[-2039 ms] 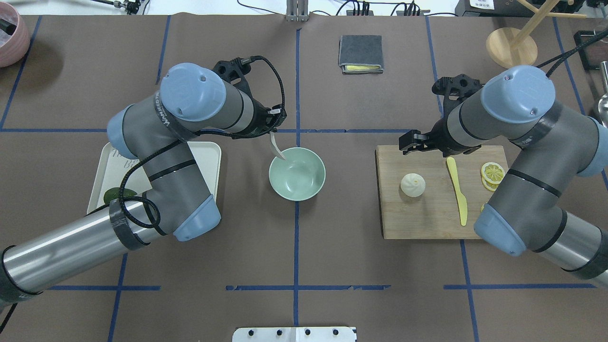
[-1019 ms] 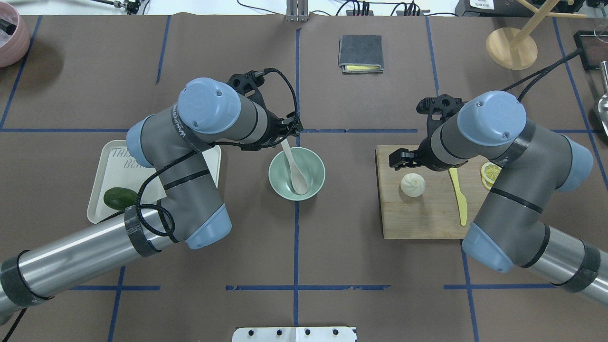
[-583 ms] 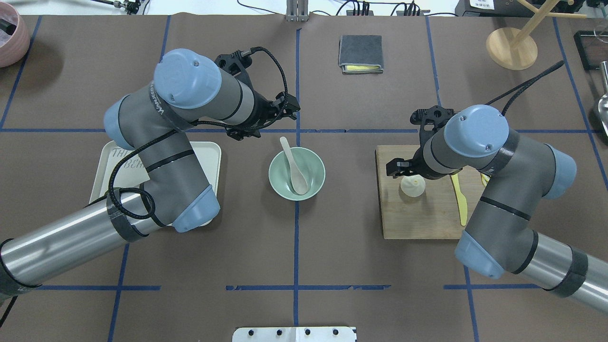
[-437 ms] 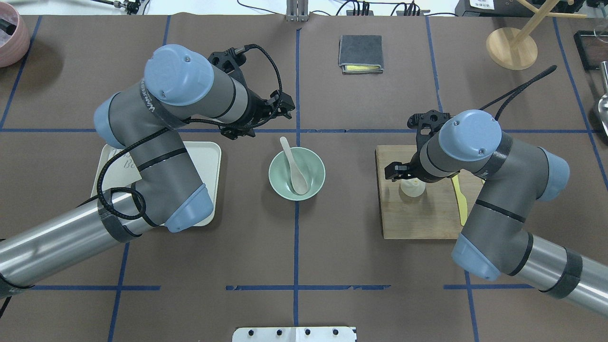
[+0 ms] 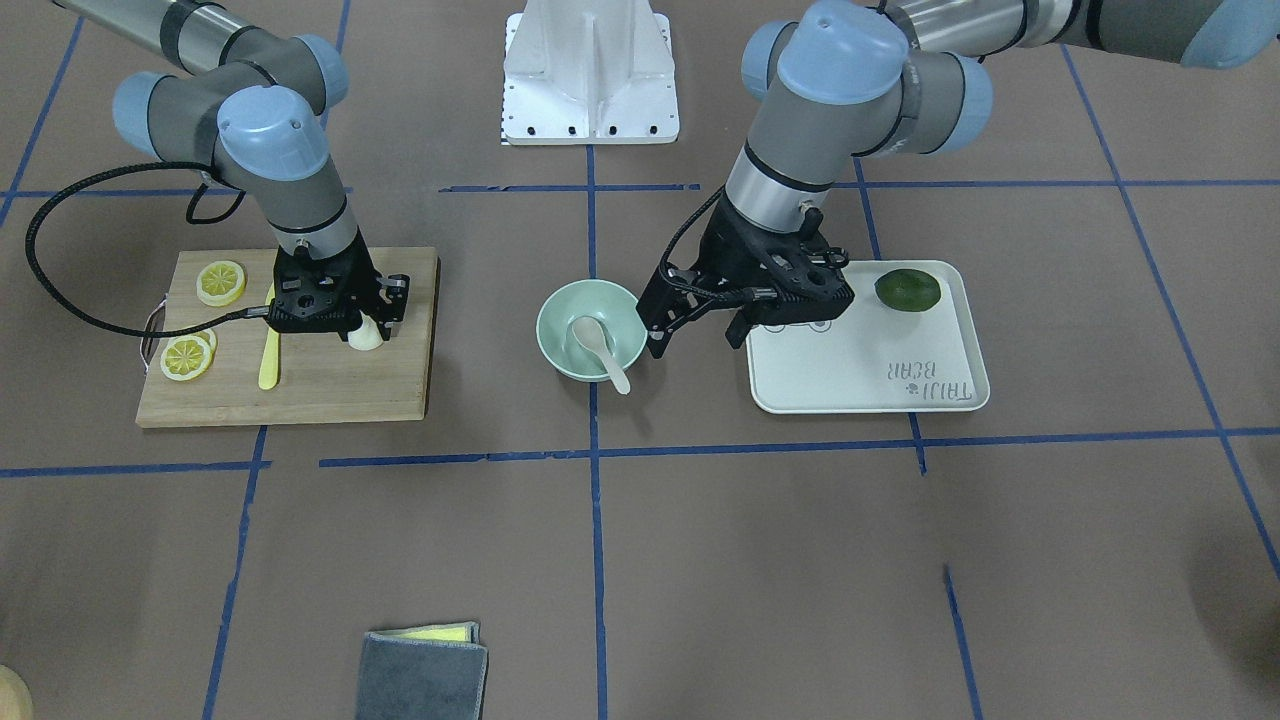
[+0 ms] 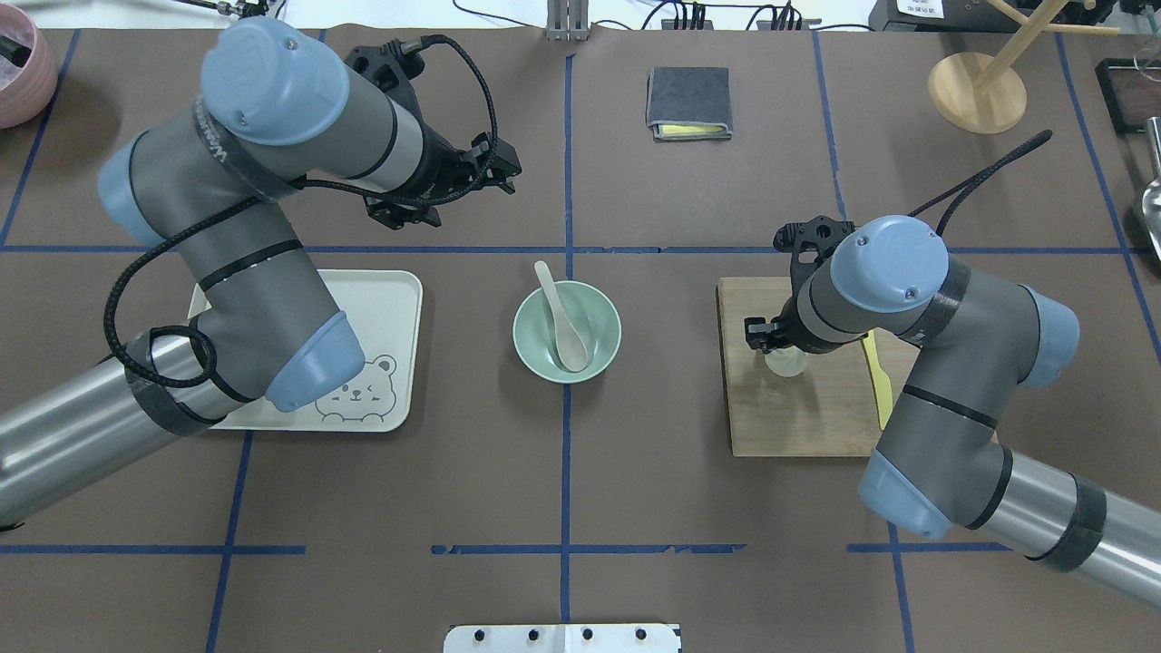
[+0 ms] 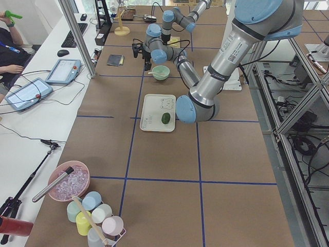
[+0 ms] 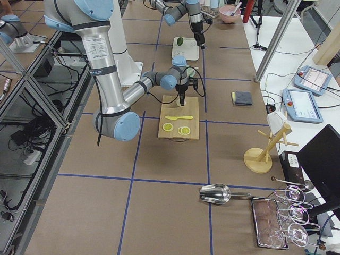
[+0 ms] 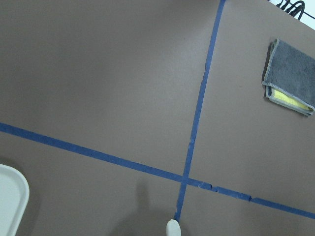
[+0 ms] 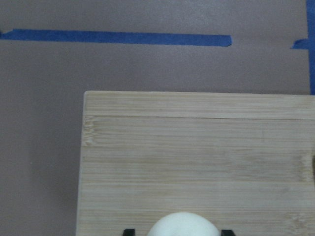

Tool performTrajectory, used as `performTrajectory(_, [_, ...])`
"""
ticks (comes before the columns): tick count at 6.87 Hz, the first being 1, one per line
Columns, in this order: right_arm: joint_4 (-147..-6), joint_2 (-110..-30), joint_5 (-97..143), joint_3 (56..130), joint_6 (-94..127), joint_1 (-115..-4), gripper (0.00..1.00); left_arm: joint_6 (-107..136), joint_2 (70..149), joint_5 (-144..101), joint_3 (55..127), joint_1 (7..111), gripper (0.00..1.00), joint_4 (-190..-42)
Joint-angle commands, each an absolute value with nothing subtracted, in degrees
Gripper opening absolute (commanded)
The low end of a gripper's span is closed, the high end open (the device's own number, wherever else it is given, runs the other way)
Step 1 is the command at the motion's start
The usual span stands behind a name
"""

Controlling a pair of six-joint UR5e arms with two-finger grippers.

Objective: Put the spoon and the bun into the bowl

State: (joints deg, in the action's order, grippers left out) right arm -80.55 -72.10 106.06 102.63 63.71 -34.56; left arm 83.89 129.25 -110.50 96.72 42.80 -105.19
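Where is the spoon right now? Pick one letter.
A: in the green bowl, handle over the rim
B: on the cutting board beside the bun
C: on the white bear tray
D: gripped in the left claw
A: the spoon lies with its scoop inside the bowl and its handle poking over the rim, and the left claw beside it is open and empty.

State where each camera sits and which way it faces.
Front-facing: across the table, facing the robot; both arms, base.
Overhead: behind the robot, looking down; both arms.
Exterior left: table's left end; left arm nearest.
Exterior right: table's right end; right arm nearest.
Left wrist: down at table, gray cloth; no robot parts.
Right wrist: over bun on cutting board; fingers flank it.
Shared: first two show spoon in bowl.
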Motion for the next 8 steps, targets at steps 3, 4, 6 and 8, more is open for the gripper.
performTrajectory(3, [-84.96, -71.9, 107.75, 110.53, 63.72, -34.8, 0.0, 59.94, 126.41, -113.2, 101.5, 54.81, 1.0, -92.49])
performTrajectory(4, [-86.38, -69.28, 108.01, 112.22, 63.81, -35.85, 0.0, 50.2, 121.78, -116.07, 103.86, 58.24, 1.0, -92.37])
performTrajectory(6, [-87.71, -61.57, 108.02, 109.27, 68.52, -35.42, 0.0, 37.16, 115.17, -116.11, 105.38, 62.03, 1.0, -92.72])
performTrajectory(8, [-87.36, -52.34, 107.76, 100.06, 71.27, -34.37, 0.0, 25.37, 110.5, -116.02, 105.82, 66.07, 1.0, -92.99])
